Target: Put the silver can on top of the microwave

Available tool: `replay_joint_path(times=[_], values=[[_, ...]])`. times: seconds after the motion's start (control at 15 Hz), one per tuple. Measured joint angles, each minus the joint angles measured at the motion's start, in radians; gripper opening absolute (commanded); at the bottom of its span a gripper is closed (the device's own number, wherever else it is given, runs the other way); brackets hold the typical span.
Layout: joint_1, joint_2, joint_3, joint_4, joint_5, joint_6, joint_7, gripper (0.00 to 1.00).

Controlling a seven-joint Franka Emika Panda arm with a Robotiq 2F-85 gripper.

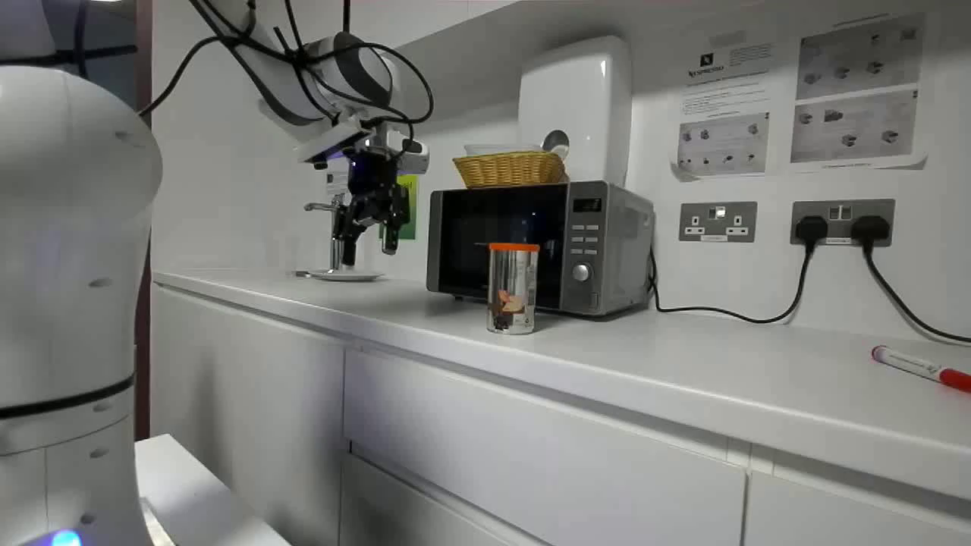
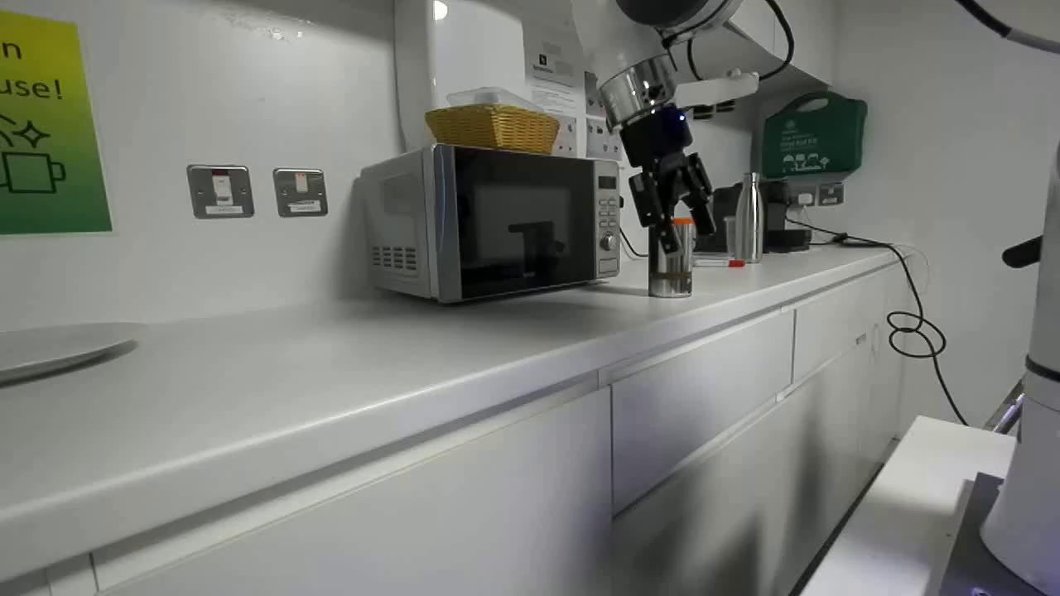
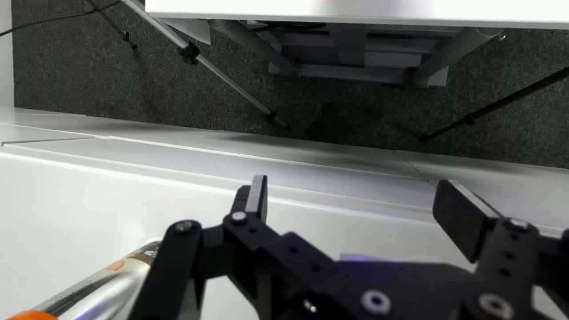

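The silver can [image 1: 513,292] stands upright on the counter in front of the microwave [image 1: 497,216], with an orange lid and an orange-brown print. In an exterior view the can [image 2: 671,280] is partly covered by my gripper [image 2: 687,237]. In the wrist view the can [image 3: 118,280] lies at the lower left, outside the left finger. My gripper [image 1: 370,249] is open and empty, above the counter, apart from the can and beside the microwave's front in that exterior view. It shows wide open in the wrist view [image 3: 351,186]. The microwave [image 2: 522,223] is outside the wrist view.
A wicker basket [image 1: 510,168] with a clear tub sits on the microwave, below a white wall unit [image 1: 576,106]. A plate [image 2: 62,346] lies on the counter [image 2: 348,364]. A red marker [image 1: 922,367], a metal bottle [image 2: 750,217] and a power cable [image 1: 728,312] are further along.
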Motion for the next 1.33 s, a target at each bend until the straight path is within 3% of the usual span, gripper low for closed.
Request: replay_joint_path(times=[0.4, 0.73, 1.07, 1.33], values=[[0.004, 0.0, -0.004, -0.001, -0.003, 0.006, 0.0, 1.0], [-0.029, 0.001, -0.038, -0.008, -0.051, 0.184, 0.129, 1.0], [-0.123, -0.005, -0.044, -0.074, -0.26, 0.349, 0.333, 1.0], [-0.19, -0.04, -0.039, -0.148, -0.426, 0.378, 0.542, 1.0]])
